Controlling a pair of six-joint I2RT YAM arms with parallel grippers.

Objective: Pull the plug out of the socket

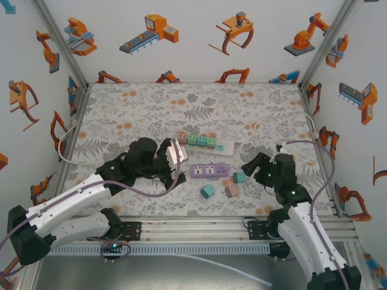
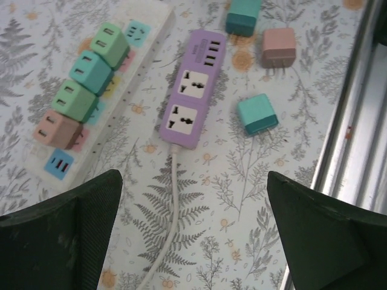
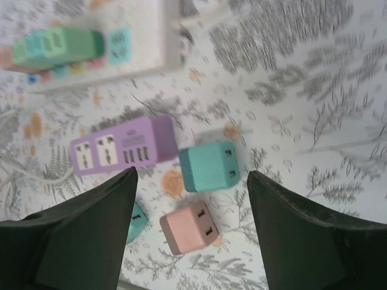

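four plugs [image 1: 196,141] sit in the white socket strip [image 1: 225,147], a purple strip [image 1: 210,171] and three loose plugs [image 1: 232,191] nearby.

That purple socket strip [image 2: 192,90] is smooth plastic with a soft sheen. The white strip [image 2: 154,15] is plastic too, but duller. The teal plug cube [image 2: 257,113] is matt plastic. The table cover [image 2: 230,199] looks printed, flat and matt. The rail [image 2: 357,133] is brushed metal. The left gripper [image 2: 193,187] has dark matt fingers [image 2: 72,235], finely ribbed.

Four coloured cube plugs [image 2: 91,71] sit, seemingly fully seated, in the white socket strip [image 2: 154,21].
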